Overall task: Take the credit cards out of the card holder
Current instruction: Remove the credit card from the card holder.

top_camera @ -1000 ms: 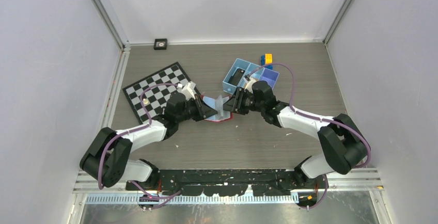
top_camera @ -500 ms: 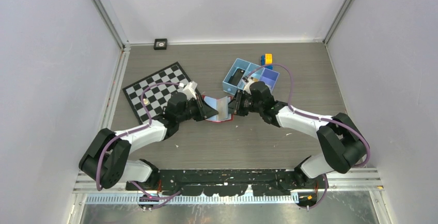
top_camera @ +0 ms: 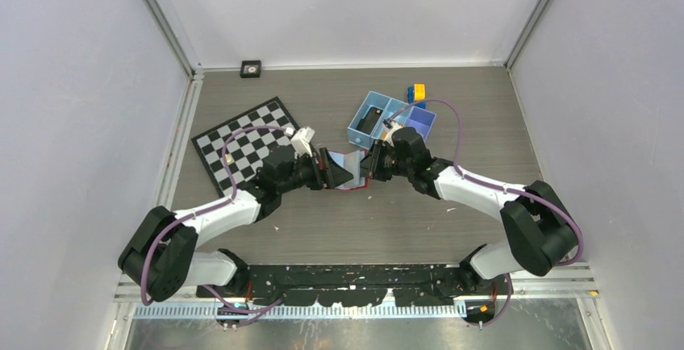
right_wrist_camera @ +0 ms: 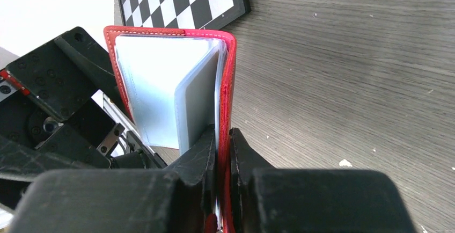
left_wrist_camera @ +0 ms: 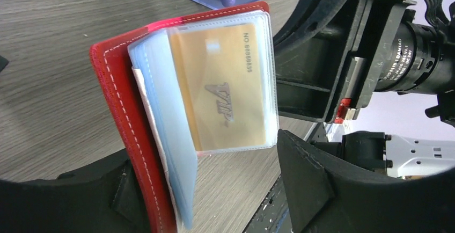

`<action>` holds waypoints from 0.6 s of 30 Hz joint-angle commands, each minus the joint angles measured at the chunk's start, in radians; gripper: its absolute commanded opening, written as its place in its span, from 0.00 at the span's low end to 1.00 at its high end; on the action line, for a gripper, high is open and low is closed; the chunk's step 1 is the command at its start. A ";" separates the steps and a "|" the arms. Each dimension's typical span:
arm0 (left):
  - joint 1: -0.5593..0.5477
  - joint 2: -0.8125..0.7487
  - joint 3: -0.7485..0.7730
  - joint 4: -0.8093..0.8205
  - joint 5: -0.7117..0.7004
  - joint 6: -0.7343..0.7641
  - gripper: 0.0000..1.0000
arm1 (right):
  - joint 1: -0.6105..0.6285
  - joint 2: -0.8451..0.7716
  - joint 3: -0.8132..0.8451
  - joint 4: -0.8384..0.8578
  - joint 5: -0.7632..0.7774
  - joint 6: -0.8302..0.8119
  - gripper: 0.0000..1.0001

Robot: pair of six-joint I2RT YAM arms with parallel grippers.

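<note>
Wallet [left_wrist_camera: 115, 109]: red, open, held up above mid-table [top_camera: 403, 213] between both arms.
Card [left_wrist_camera: 225, 88]: gold, inside a clear sleeve of the wallet.
Right gripper [right_wrist_camera: 222, 139]: pinched tight on one red cover.
Left gripper [left_wrist_camera: 209, 152]: jaws spread wide around the wallet, gripping nothing.

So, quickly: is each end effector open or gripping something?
Left end effector: open, straddling the card holder.
Right end effector: closed on the card holder.

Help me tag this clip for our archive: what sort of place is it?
Probably a robotics lab test cell: a wood-grain table boxed in by plain white panels on aluminium posts, with unrelated props such as a chessboard and a blue tray.
</note>
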 commanded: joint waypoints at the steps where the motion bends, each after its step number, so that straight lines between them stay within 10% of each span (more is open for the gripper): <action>1: -0.022 0.011 0.058 0.008 -0.015 0.046 0.75 | 0.012 -0.026 0.034 0.009 0.033 -0.022 0.01; 18: -0.069 0.099 0.150 -0.141 -0.075 0.099 0.78 | 0.078 -0.003 0.091 -0.086 0.129 -0.075 0.01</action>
